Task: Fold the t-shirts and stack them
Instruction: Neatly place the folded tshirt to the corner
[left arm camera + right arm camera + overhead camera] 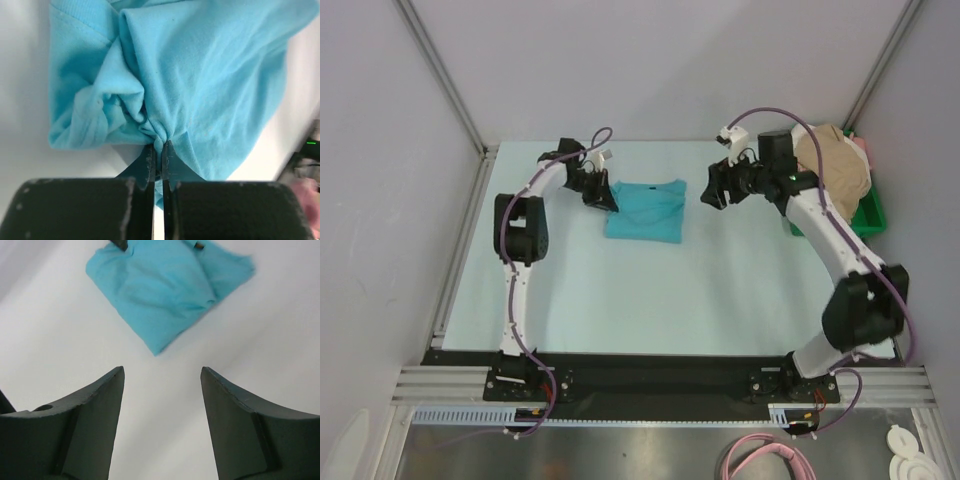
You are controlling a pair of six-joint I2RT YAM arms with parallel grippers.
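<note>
A teal t-shirt (646, 210) lies folded into a rough square on the far middle of the table. My left gripper (604, 199) sits at its left edge, shut on a pinch of the cloth; the left wrist view shows teal t-shirt (200, 85) fabric bunched between the black fingertips (149, 162). My right gripper (710, 190) hangs open to the right of the shirt, apart from it, with bare table between its fingers (95, 410) and the teal t-shirt (165, 285) ahead. A tan t-shirt (835, 165) and a bit of pink cloth (861, 146) are heaped at the far right.
A green plastic tray (868, 215) under the heap stands at the table's far right edge, behind the right arm. Grey walls and metal posts close in the table on the left, back and right. A pink cable (770, 460) lies below the arm bases.
</note>
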